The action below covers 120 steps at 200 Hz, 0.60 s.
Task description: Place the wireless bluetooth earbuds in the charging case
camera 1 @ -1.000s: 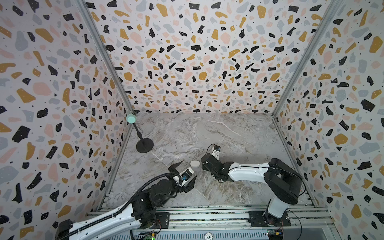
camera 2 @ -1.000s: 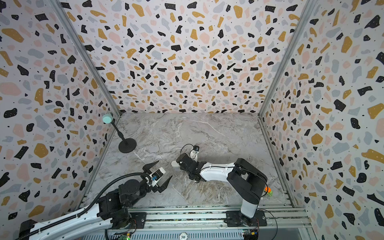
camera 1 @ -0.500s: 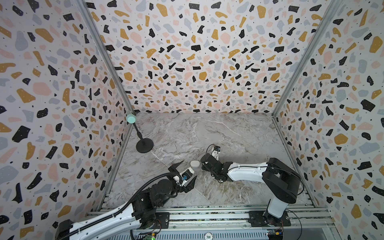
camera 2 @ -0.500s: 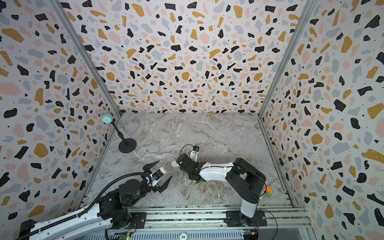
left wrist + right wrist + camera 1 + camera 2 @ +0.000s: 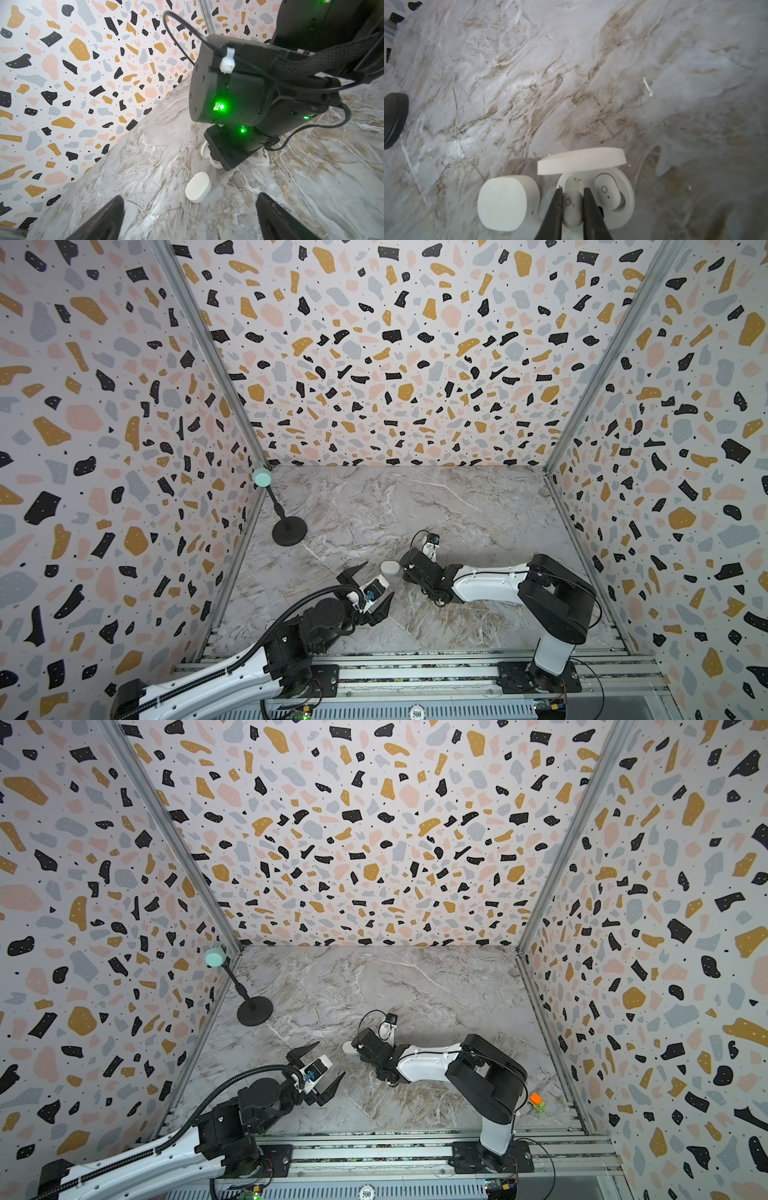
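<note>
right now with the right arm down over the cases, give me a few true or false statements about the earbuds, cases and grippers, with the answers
1. The right gripper is shut on an earbud. True.
2. The open case has both slots empty. False: a second earbud sits in one slot.
3. The left gripper holds the closed case. False: its jaws stand open and empty, and that case lies on the table.
4. The closed case lies right beside the open case, whose lid is raised. True.
</note>
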{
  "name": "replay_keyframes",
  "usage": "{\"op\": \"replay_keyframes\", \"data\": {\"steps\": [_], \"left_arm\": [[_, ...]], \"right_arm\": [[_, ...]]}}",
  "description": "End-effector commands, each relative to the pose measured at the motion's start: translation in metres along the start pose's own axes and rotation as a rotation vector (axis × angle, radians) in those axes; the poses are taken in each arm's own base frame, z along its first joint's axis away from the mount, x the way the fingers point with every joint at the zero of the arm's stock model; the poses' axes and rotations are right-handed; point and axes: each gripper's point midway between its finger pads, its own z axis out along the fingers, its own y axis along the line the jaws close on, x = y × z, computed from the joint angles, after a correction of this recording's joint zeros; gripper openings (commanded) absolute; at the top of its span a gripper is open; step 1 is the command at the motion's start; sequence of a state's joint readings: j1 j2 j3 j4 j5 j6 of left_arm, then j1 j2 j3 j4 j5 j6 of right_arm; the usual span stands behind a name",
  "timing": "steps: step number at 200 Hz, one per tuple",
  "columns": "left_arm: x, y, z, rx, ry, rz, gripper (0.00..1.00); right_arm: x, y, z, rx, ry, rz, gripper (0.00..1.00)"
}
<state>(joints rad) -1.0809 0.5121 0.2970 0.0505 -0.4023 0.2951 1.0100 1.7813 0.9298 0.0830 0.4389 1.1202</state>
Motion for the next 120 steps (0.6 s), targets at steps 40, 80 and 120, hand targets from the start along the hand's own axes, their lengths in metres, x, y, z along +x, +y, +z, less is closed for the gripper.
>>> {"op": "replay_keyframes", "data": {"steps": [40, 80, 120], "left_arm": [[-0.0073, 0.0044, 0.0005, -0.016, -0.030, -0.024, 1.00], [-0.0071, 0.0049, 0.0006, -0.018, -0.029, -0.024, 1.00], [-0.0070, 0.0046, 0.0008, -0.016, -0.029, -0.024, 1.00]], "right_arm": [[-0.0081, 0.0084, -0.0008, -0.013, -0.016, 0.012, 0.03], [-0.0132, 0.0105, -0.0056, -0.025, -0.033, 0.029, 0.03], [-0.0141, 0.0112, -0.0054, -0.030, -0.038, 0.033, 0.03]]}}
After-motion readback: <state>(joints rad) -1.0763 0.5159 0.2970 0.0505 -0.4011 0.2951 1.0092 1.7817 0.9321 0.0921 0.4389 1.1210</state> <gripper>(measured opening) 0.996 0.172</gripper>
